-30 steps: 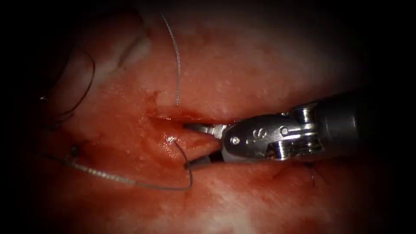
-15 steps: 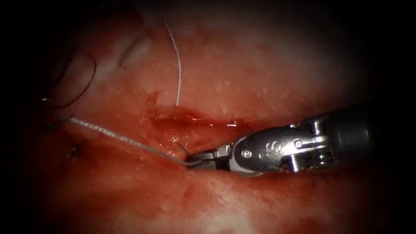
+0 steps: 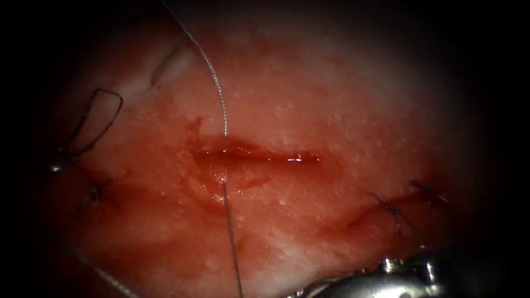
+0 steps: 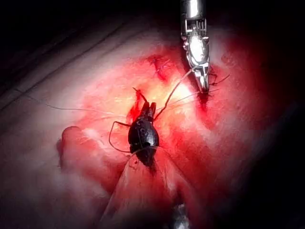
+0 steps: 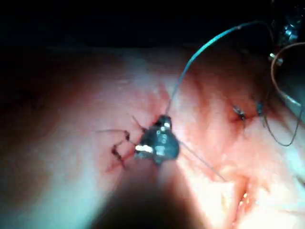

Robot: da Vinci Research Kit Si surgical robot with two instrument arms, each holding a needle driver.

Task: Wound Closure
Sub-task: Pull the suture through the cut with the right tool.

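Note:
The cut (image 3: 259, 155) lies across the middle of the tissue (image 3: 309, 94). Thread (image 3: 220, 99) enters the tissue just above the cut's left part, comes out below it and runs taut (image 3: 232, 243) down toward my right tool (image 3: 309, 290) at the lower edge. The right tool (image 5: 159, 138) is shut on that thread, beside earlier stitches (image 5: 119, 149). My left tool (image 4: 148, 109) is shut, with a thread loop (image 4: 112, 138) beside it and thread passing its tip; I cannot tell whether it holds it. A thin curved arc (image 5: 272, 71) may be the needle, lying off the tissue.
Tied stitches (image 3: 395, 211) close a second cut at the lower right, and another stitch (image 3: 94, 194) sits at the left. A dark thread loop (image 3: 96, 118) lies on the upper left tissue. Red fluid (image 3: 221, 176) pools below the cut.
The right tool shut on the thread below the cut, then withdrew down and to the right. The slack thread below the cut pulled straight down toward the right tool.

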